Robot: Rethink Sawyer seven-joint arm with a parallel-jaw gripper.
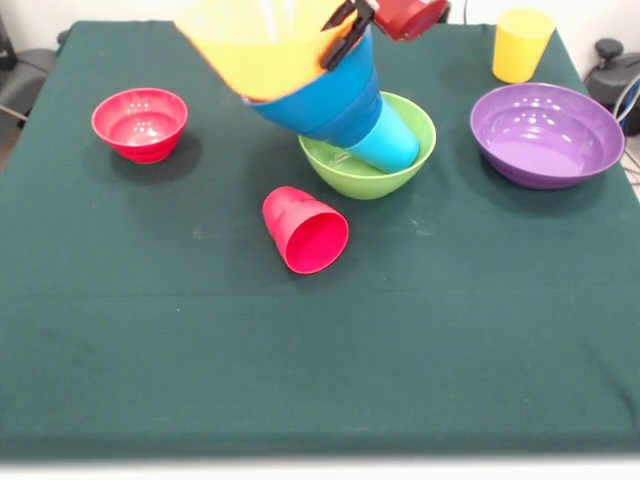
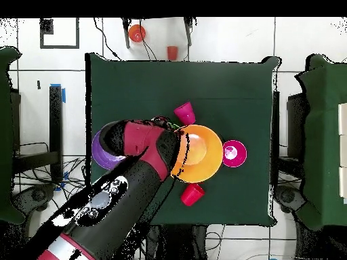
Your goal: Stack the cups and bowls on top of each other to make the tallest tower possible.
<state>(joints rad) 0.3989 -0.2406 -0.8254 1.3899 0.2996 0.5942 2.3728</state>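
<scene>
My gripper (image 1: 345, 30) is shut on the rim of the huge orange-yellow bowl (image 1: 262, 45). That bowl sits nested in a blue bowl (image 1: 325, 100) and a light blue cup (image 1: 388, 140). This stack is tilted, with the cup's lower end inside the green bowl (image 1: 372, 172). A red cup (image 1: 305, 230) lies on its side in front of the green bowl. The small red bowl (image 1: 140, 122) stands left, the purple bowl (image 1: 547, 133) right, the yellow cup (image 1: 521, 44) behind it. In the overhead view my gripper (image 2: 177, 152) is at the orange-yellow bowl's (image 2: 200, 152) edge, and a second red cup (image 2: 192, 194) shows.
The dark green table cloth (image 1: 320, 350) runs to the front edge. In the overhead view my arm (image 2: 115, 196) covers part of the purple bowl (image 2: 100, 154). A small orange thing (image 2: 137, 32) and a small red thing (image 2: 172, 52) lie beyond the table's far edge.
</scene>
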